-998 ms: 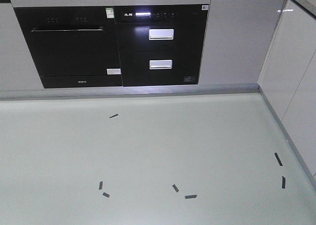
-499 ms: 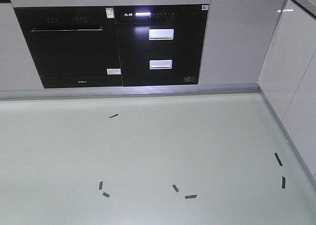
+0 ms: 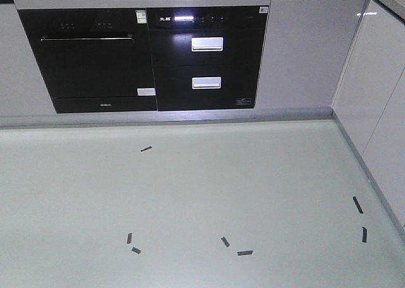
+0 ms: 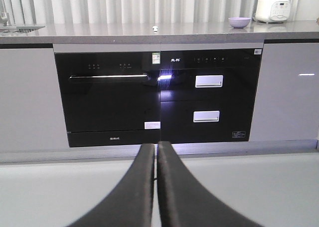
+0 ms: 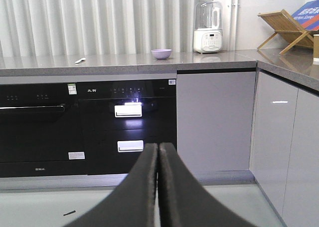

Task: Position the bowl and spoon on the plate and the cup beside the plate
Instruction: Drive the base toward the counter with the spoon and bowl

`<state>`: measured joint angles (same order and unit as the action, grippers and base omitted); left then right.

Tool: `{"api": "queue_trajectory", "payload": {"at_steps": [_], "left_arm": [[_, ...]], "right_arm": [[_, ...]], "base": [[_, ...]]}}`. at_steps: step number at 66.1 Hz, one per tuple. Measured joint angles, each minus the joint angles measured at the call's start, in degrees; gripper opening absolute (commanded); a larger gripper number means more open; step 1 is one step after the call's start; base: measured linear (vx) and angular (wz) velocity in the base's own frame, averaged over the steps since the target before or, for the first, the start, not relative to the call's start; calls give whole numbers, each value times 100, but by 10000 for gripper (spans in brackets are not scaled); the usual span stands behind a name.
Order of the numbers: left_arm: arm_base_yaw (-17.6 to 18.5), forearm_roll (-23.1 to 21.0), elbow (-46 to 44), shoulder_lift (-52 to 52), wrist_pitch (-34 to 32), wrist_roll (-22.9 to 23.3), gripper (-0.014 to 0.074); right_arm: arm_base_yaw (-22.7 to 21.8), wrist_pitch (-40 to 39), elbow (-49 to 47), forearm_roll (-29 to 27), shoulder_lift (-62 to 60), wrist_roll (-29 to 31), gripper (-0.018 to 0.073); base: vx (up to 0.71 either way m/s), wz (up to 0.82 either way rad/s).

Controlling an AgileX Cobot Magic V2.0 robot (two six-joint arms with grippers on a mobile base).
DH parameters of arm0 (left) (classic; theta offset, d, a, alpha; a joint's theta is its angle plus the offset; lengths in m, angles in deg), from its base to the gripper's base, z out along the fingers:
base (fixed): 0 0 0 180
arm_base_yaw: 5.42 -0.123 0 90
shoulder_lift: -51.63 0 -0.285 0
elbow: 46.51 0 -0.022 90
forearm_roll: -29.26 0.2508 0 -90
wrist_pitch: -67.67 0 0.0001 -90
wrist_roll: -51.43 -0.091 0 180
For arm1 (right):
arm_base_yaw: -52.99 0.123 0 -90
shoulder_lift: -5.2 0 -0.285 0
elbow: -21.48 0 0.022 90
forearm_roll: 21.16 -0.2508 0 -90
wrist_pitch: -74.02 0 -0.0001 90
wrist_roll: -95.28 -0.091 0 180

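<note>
Left gripper (image 4: 155, 147) and right gripper (image 5: 158, 146) both have their fingers pressed together with nothing between them, and everything's way off on the counter (image 5: 229, 57). From the right wrist, the bowl (image 5: 161, 53) sits at 12 o'clock and the spoon (image 5: 79, 60) at 10, well apart from it. A sliver of cup (image 5: 316, 48) shows at 2 on the side counter. Plate? Can't see it anywhere. That's my main worry, since no plate in sight means no target to arrange around. The spoon also lies flat and tiny, so I'd bet on a pinch skidding off it. And the base could bump the oven (image 3: 88, 60) when it drives up.
</note>
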<state>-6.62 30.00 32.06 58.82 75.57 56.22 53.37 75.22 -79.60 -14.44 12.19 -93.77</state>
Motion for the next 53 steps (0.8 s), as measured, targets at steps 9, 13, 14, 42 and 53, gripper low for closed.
{"api": "queue_trajectory", "payload": {"at_steps": [9,13,14,42,53], "left_arm": [[0,0,0,0,0,0,-6],[0,0,0,0,0,0,-6],[0,0,0,0,0,0,-6],[0,0,0,0,0,0,-6],[0,0,0,0,0,0,-6]], "right_arm": [[0,0,0,0,0,0,-6],[0,0,0,0,0,0,-6],[0,0,0,0,0,0,-6],[0,0,0,0,0,0,-6],[0,0,0,0,0,0,-6]], "base": [[4,1],[6,2],[7,2],[11,2],[15,4]]}}
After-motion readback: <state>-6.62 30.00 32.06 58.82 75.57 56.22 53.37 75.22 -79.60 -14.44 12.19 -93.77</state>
